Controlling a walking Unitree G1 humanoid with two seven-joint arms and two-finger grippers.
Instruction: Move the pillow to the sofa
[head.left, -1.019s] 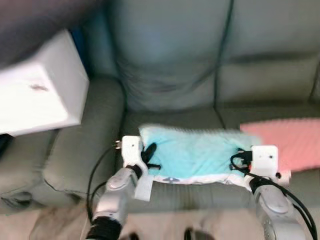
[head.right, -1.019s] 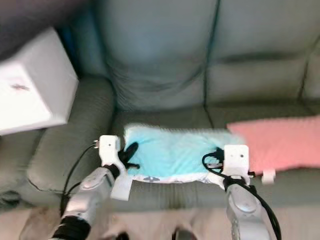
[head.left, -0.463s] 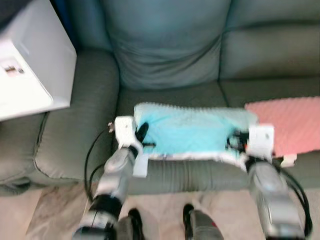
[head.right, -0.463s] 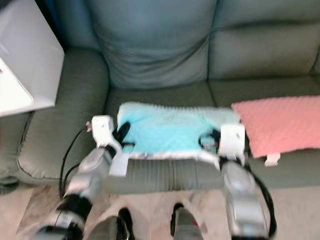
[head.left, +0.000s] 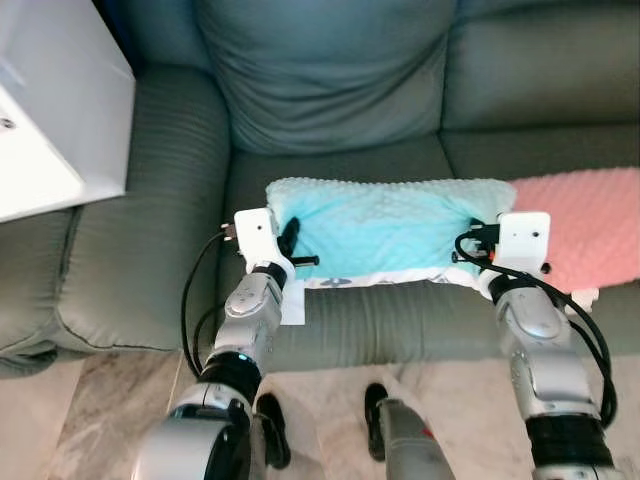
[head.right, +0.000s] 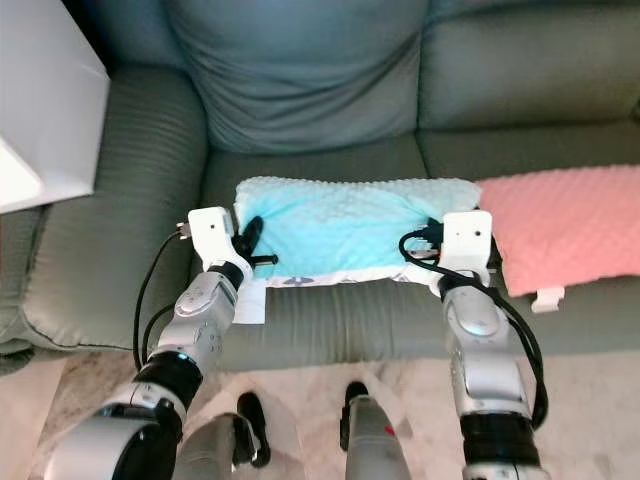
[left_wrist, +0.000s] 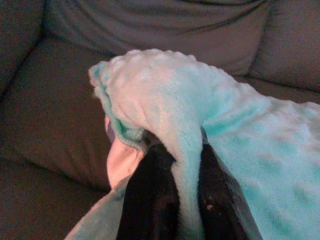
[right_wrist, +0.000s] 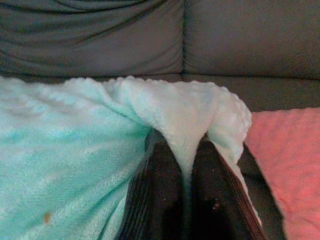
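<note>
- The fluffy aqua dotted-fleece pillow (head.left: 385, 225) is held mid-frame just above the grey-green sofa's (head.left: 330, 90) seat.
- Left gripper (left_wrist: 182, 200) pinches its left edge; right gripper (right_wrist: 182, 195) pinches its right edge.
- A pink fleece pillow (head.left: 590, 225) lies at right.

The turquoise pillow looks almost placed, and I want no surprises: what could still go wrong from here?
The turquoise pillow is still held up near the sofa seat's front edge, so it might slide off once released. Both the left gripper and the right gripper pinch plush fabric; a pull-back before opening could drag it off. Its right end sits close to the pink pillow, which could get nudged.
</note>
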